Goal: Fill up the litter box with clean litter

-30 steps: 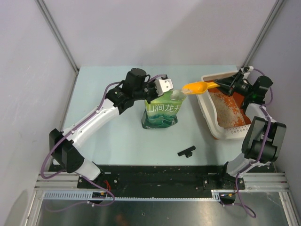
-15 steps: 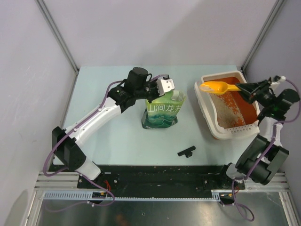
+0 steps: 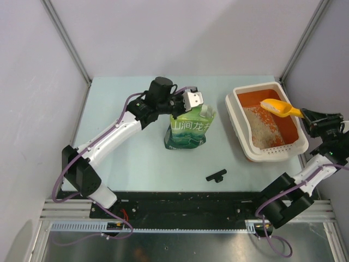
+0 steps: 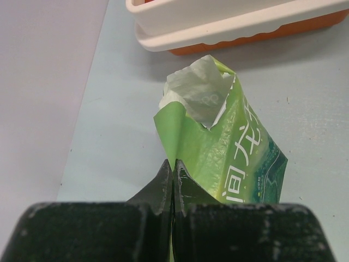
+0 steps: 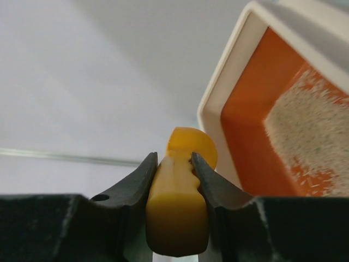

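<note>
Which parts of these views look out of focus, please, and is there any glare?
Right wrist: the yellow scoop in the jaws is soft, too near the lens; the litter box is only slightly sharper. Left wrist: the jaws blur, the green bag is crisp. Top external: even light, faint shadows, no glare.

Enclosure, three sides.
- Back wall (image 3: 185, 33): plain pale lilac-white panel, matte, unmarked.
- Left wall (image 3: 27, 109) and right wall (image 3: 330, 60): same pale panels, angled inward toward the back.
- Left corner post (image 3: 68, 43) and right corner post (image 3: 305, 38): slim grey metal struts, running down to the table's far corners.
- Table (image 3: 147, 164): flat pale blue-green top, lightly speckled.
- Black base plate (image 3: 185, 201): along the near edge.
- Aluminium rail (image 3: 185, 217): in front of the plate, with a white slotted strip (image 3: 71, 225).
- Grey metal sheet (image 3: 191, 245): lowest, dull sheen.
- Light: even, diffuse; shadows soft.
</note>
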You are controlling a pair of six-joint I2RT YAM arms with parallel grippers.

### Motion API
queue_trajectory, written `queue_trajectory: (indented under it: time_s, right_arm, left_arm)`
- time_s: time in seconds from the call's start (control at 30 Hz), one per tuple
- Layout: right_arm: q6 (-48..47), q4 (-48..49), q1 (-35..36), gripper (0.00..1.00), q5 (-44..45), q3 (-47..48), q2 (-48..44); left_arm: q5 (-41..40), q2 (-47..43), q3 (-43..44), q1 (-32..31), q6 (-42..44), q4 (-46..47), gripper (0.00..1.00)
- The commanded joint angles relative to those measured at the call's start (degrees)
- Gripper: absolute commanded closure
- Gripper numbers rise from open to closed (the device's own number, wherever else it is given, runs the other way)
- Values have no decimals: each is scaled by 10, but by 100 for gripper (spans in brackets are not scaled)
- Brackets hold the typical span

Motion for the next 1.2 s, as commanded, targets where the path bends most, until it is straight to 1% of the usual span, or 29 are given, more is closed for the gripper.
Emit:
queue_trajectory:
  time_s: [0.0, 0.03, 0.07, 0.1, 0.13, 0.2, 0.27, 0.37, 0.4, 0.43, 0.5, 0.53, 0.57, 0.63, 0.67, 0.73, 0.83, 0.87, 0.93, 0.97, 1.0, 1.03, 1.07, 1.1, 1.17]
  right_arm:
    - [-126, -120, -16, 100, 74, 15, -33]
    - [-141, -147, -16, 100, 81, 21, -33]
    - [-159, -167, -16, 100, 108, 28, -34]
    - [-197, -201, -16, 100, 122, 36, -34]
    - [-215, -218, -16, 100, 136, 55, -34]
    - [-259, -263, -15, 100, 187, 76, -35]
    - [-274, -273, -14, 100, 233, 94, -36]
    - [-315, -288, 18, 100, 312, 115, -47]
    - [-327, -298, 32, 100, 339, 120, -52]
    - [-341, -305, 64, 100, 394, 123, -59]
    - [-359, -326, 99, 100, 447, 137, -61]
    - [-373, -339, 154, 100, 512, 145, -60]
    - [-406, -347, 178, 100, 544, 154, -57]
    - [-434, -342, 220, 100, 597, 159, -60]
    - [-464, -337, 246, 100, 608, 161, -60]
    - [-501, -333, 267, 100, 640, 167, -57]
    - [-561, -334, 306, 100, 645, 179, -50]
    - [-585, -333, 343, 100, 647, 182, -52]
    - [-661, -318, 397, 100, 664, 198, -63]
    - [-683, -310, 438, 100, 656, 205, -65]
    - [-714, -308, 450, 100, 636, 214, -66]
    - [-721, -309, 457, 100, 561, 237, -65]
    - [-724, -319, 463, 100, 512, 251, -63]
    - [-719, -330, 471, 100, 424, 269, -53]
    - [-698, -356, 482, 100, 346, 321, -37]
  left_arm:
    - [48, -3, 23, -3, 12, 30, 100]
    - [50, -7, 21, -4, 10, 28, 100]
    - [56, -10, 17, -4, 11, 28, 100]
    - [59, -12, 14, -4, 11, 28, 100]
    - [62, -18, 12, -3, 10, 28, 100]
    - [71, -25, 2, -4, 8, 29, 100]
    - [77, -35, -10, -4, 5, 28, 100]
    - [85, -48, -28, -4, 2, 28, 100]
    - [90, -51, -30, -3, 1, 28, 100]
    - [92, -53, -32, -3, -4, 29, 100]
    - [99, -54, -36, -4, -8, 28, 100]
    - [100, -55, -36, -4, -11, 28, 100]
    - [104, -56, -35, -3, -14, 28, 100]
    - [106, -54, -32, -3, -19, 29, 100]
    - [107, -54, -29, -3, -22, 28, 100]
    - [110, -54, -26, -4, -26, 28, 100]
    - [113, -51, -18, -4, -33, 28, 100]
    - [114, -50, -14, -4, -37, 29, 100]
    - [114, -46, -9, -4, -46, 30, 100]
    - [116, -47, -8, -4, -48, 29, 100]
    - [116, -47, -8, -4, -49, 29, 100]
    - [116, -46, -8, -4, -51, 29, 100]
    - [115, -47, -8, -4, -52, 29, 100]
    - [114, -48, -8, -5, -50, 29, 100]
    - [108, -49, -12, -4, -49, 29, 100]
